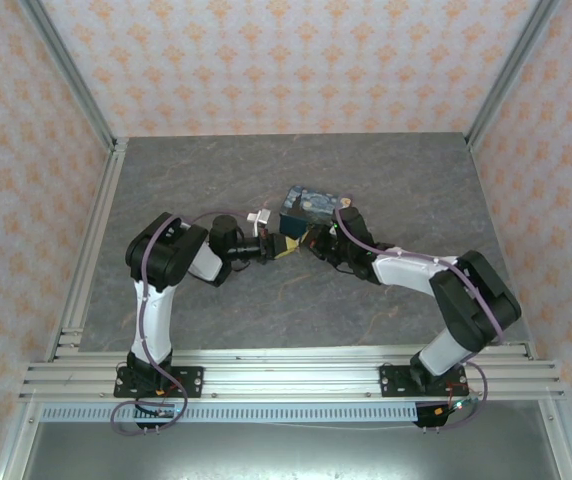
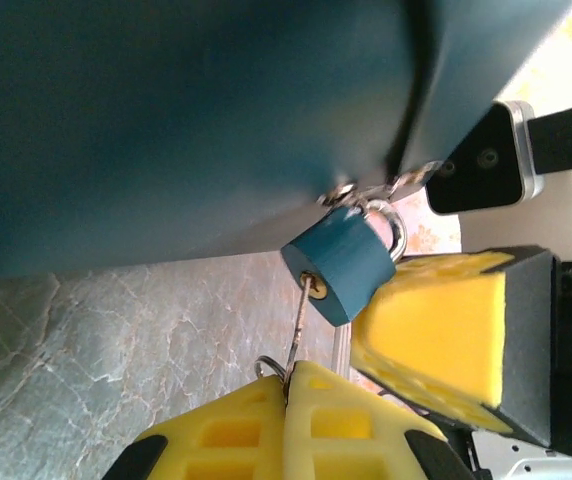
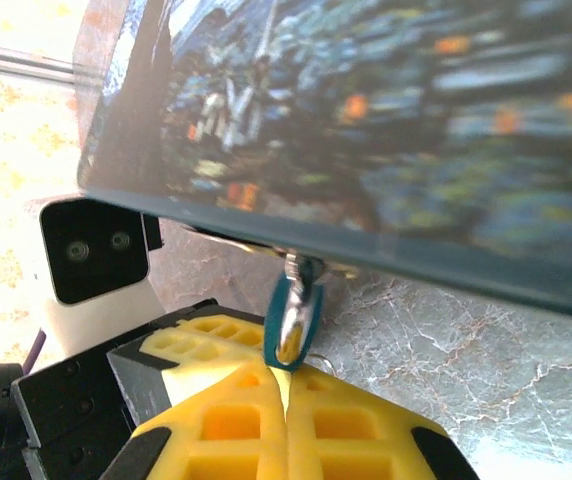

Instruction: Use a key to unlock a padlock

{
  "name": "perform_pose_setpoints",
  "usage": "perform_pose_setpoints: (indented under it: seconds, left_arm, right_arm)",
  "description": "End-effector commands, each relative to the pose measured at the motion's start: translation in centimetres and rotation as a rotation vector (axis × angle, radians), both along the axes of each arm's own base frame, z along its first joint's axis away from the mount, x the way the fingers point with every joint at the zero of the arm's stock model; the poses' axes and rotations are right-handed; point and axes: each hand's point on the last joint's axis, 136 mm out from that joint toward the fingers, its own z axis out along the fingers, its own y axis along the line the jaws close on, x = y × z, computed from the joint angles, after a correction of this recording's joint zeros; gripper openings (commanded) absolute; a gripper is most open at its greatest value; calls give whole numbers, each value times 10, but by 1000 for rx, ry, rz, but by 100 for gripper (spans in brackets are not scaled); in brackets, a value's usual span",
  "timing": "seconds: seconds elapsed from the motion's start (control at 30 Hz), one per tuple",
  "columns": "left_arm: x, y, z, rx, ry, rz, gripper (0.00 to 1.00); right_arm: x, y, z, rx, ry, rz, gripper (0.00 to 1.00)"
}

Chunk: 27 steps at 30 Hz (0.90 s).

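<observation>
- A small blue-cased padlock (image 2: 344, 262) hangs from a metal hasp (image 2: 366, 195) on the edge of a blue box (image 2: 166, 120). The box stands near the middle of the grey table (image 2: 116, 330), with both arms meeting at it.
- The thin key (image 2: 298, 320) already sits in the brass keyhole on the lock's underside, so insertion looks done.
- The silver loop of the lock passes through the hasp and appears closed. Turning the key and freeing the loop seem to be what is left.
- The left gripper (image 2: 288, 385) has its yellow fingers pressed together, pinching the key's head just below the lock.
- In the right wrist view, the right gripper (image 3: 288, 385) also has its fingers pressed together. They seem to nip the lock's lower edge and steady it, though the contact is hard to confirm.
- The box is shut, its lid seam closed, so whatever it holds is hidden.
</observation>
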Motion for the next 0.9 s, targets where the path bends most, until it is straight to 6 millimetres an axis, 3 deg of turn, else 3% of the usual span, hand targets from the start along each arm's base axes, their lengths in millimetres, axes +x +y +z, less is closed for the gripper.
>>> perform_pose_setpoints:
  seconds: [0.0, 0.2, 0.37, 0.5, 0.53, 0.6, 0.7, 0.87]
  left_arm:
    - [8, -2, 19, -39, -51, -3, 0]
    - [4, -2, 11, -17, -44, -30, 0]
    - [-16, 9, -15, 186, -70, -69, 0]
    - [-30, 20, -12, 322, -127, -104, 0]
    - [-33, 23, -11, 350, -130, -110, 0]
    - [-35, 27, -10, 391, -140, -103, 0]
    - [-34, 35, -8, 445, -151, -60, 0]
    - [-33, 53, -9, 550, -196, 31, 0]
  right_arm:
    - [-3, 8, -2, 37, -14, 40, 0]
    - [-10, 4, -22, -8, 9, 62, 0]
    - [-11, -18, -23, -140, -6, 18, 0]
    - [-13, -48, -17, -400, -69, -10, 26]
    - [-14, -52, -15, -480, -92, -5, 35]
    - [-16, -53, -11, -593, -129, 8, 45]
    - [-17, -48, -10, -691, -154, 3, 53]
    - [-9, -47, -13, -809, -171, -53, 55]
